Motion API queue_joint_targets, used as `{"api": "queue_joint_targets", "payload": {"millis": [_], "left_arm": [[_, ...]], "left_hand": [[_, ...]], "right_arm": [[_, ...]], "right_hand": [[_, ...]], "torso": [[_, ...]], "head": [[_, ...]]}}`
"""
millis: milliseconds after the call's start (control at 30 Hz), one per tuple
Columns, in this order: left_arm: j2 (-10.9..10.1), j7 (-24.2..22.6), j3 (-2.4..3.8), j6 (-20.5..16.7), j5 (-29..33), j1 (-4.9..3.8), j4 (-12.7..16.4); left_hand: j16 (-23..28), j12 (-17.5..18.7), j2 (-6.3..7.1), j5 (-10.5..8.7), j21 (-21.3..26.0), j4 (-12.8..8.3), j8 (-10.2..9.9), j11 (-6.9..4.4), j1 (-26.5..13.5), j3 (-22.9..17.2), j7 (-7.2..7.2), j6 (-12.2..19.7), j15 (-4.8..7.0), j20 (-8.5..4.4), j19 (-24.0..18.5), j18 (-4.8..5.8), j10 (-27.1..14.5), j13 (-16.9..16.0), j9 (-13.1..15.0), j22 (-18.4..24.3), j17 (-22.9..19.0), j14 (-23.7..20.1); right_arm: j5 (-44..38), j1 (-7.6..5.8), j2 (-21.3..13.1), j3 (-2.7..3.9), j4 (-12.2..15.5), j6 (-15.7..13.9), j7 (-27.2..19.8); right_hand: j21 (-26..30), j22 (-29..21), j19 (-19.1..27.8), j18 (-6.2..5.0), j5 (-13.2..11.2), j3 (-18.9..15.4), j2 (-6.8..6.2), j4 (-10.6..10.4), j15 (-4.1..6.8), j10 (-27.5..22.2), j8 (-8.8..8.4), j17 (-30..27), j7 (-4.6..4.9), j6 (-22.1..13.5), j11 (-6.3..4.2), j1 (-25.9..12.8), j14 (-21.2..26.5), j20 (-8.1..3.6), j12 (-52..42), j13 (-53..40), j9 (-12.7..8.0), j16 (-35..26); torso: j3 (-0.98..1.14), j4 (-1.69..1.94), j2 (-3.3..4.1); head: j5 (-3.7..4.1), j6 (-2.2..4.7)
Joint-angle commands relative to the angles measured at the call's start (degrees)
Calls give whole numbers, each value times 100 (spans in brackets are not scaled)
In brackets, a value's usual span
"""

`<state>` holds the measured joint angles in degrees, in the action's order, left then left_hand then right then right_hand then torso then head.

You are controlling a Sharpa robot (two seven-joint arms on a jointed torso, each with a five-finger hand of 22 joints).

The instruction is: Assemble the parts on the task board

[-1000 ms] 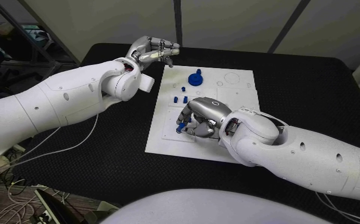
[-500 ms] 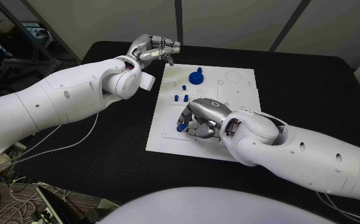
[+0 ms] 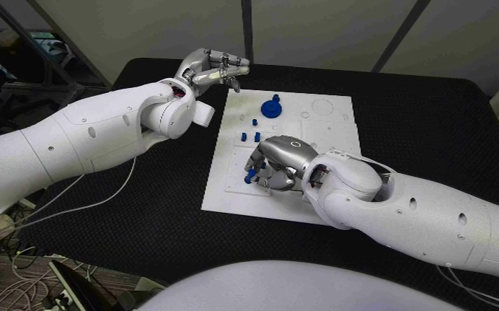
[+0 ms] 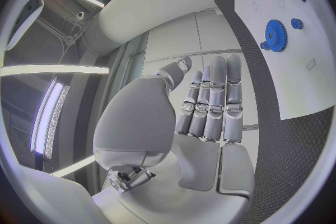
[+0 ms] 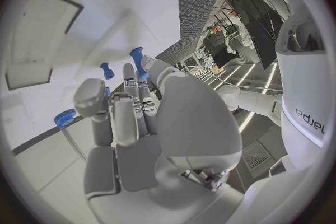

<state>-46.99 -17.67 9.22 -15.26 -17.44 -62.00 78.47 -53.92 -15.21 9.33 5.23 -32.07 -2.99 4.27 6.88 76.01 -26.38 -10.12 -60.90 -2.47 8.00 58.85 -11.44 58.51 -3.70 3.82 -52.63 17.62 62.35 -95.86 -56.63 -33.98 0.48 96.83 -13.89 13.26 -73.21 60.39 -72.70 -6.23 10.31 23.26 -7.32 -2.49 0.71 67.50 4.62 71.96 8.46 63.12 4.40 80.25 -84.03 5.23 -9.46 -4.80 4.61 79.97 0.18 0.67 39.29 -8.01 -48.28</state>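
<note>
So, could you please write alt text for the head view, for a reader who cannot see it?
The right hand hovers over the white task board, pinching a small blue part near its near-left corner. The left hand hovers off the board's far-left corner, holding nothing. A blue gear and small blue pegs stand on the board.

Right hand [image 3: 275, 163] hides board [image 3: 322, 120] centre, grip unclear.
</note>
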Motion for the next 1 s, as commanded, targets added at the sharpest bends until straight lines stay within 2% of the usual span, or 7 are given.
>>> {"api": "queue_joint_targets", "payload": {"millis": [33,267,433,567,800,900,1000], "left_arm": [[5,2,4,61,9,-9,9],[0,10,3,58,9,-9,5],[-1,15,3,63,9,-9,3],[1,19,3,67,9,-9,0],[13,26,3,77,9,-8,-13],[14,27,2,79,9,-8,-19],[12,28,0,81,9,-8,-24]], "left_hand": [[27,-12,-42,-6,29,-7,-6,11,-1,41,-20,-14,-5,22,-9,102,-48,2,0,7,-7,-21],[27,-12,-42,-6,29,-7,-6,11,-1,41,-20,-14,-5,22,-9,102,-48,2,0,7,-7,-21],[27,-12,-42,-6,29,-7,-6,11,-1,41,-20,-14,-5,22,-9,102,-48,2,0,7,-7,-21],[27,-12,-42,-6,29,-7,-6,11,-1,41,-20,-14,-5,22,-9,102,-48,2,0,7,-7,-21],[30,-14,-47,-6,32,-6,-6,12,0,42,-20,-13,-5,23,-8,101,-53,2,0,9,-10,-21],[30,-15,-49,-6,33,-5,-6,12,1,43,-20,-12,-6,23,-8,101,-55,2,0,9,-11,-22],[30,-15,-49,-6,33,-5,-6,12,1,43,-20,-12,-6,23,-8,101,-55,2,0,9,-11,-22]], "right_arm": [[-129,4,15,-11,-20,43,91],[-137,3,13,-12,-9,22,77],[-173,4,-10,-13,27,-158,57],[-199,5,-52,-13,91,-470,-19],[-161,14,-233,-11,295,-1148,-313],[33,15,-387,-8,433,-1411,-520],[451,11,-669,-1,628,-1540,-673]], "right_hand": [[41,-13,-4,9,20,-41,-57,-24,-69,-99,-93,-10,4,-165,27,-90,-267,64,49,18,-61,13],[61,-40,15,-4,16,-69,-134,-43,-68,-178,-123,-33,-28,-511,13,-122,-259,85,73,25,-96,8],[80,-69,33,-11,16,-85,-166,-50,-62,-218,-122,-47,-56,-662,8,-130,-254,80,77,25,-97,3],[104,-108,55,-17,12,-115,-209,-57,-71,-294,-118,-64,-87,-751,25,-149,-249,84,91,34,-94,-5],[132,-150,78,-24,10,-143,-240,-55,-88,-378,-95,-89,-84,-766,45,-146,-243,95,99,48,-80,-18],[147,-176,90,-32,33,-121,-214,-42,-77,-306,-56,-94,-40,-667,27,-103,-242,95,37,37,-57,-19],[178,-224,115,-42,6,-115,-195,-62,-69,-156,-16,-115,-11,-528,19,-109,-238,88,-58,19,-37,-29]], "torso": [[2,-2,1],[2,-1,-4],[6,0,-2],[7,-4,-4],[10,-8,-8],[9,-15,-9],[6,-25,-20]], "head": [[-4,-5],[-1,-13],[7,-8],[19,4],[51,42],[98,63],[160,101]]}}
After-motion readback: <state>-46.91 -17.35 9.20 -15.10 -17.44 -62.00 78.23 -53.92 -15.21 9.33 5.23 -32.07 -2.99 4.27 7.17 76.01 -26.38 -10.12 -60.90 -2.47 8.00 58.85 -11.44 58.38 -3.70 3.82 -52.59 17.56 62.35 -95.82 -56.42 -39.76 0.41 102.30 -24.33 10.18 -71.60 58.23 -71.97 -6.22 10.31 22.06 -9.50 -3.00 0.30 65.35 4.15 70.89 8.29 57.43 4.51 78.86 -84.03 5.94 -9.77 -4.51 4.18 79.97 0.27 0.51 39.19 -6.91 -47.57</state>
